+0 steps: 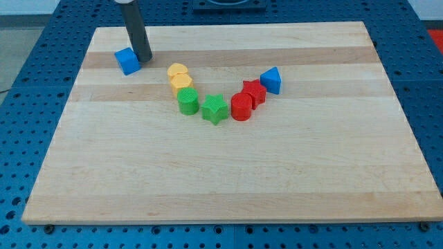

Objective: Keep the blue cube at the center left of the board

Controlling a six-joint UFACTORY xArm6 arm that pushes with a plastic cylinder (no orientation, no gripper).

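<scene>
The blue cube (127,61) sits near the board's upper left. My tip (143,58) rests on the board right beside the cube's right side, touching or nearly touching it. The dark rod rises from there to the view's top. The other blocks lie in an arc near the board's middle, well to the right of the cube.
Two yellow blocks (179,75), a green cylinder (187,101), a green star (214,108), a red cylinder (241,107), a red star (254,91) and a blue triangular block (271,79) form the arc. The wooden board (228,180) lies on a blue table.
</scene>
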